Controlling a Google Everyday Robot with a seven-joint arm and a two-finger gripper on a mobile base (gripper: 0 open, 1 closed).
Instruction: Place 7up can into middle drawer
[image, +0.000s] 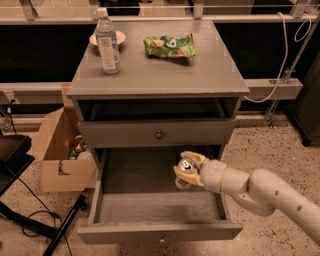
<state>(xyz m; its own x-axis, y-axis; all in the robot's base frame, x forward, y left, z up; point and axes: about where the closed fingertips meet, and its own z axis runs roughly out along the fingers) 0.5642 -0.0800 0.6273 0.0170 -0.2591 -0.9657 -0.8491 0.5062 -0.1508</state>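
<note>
The 7up can (185, 167), small and silver with green marks, sits between the fingers of my gripper (188, 171), which is shut on it. The gripper reaches in from the right on a white arm (260, 191). It holds the can over the right part of the middle drawer (150, 207), which is pulled out, its grey tray bare and its small knob (161, 240) on the front panel. I cannot tell whether the can touches the tray floor.
Above the open drawer is a closed grey drawer front with a round knob (159, 134). On the cabinet top stand a clear water bottle (106, 42), a small plate (119, 36) and a green snack bag (169, 45). A cardboard box (61, 150) stands at the left.
</note>
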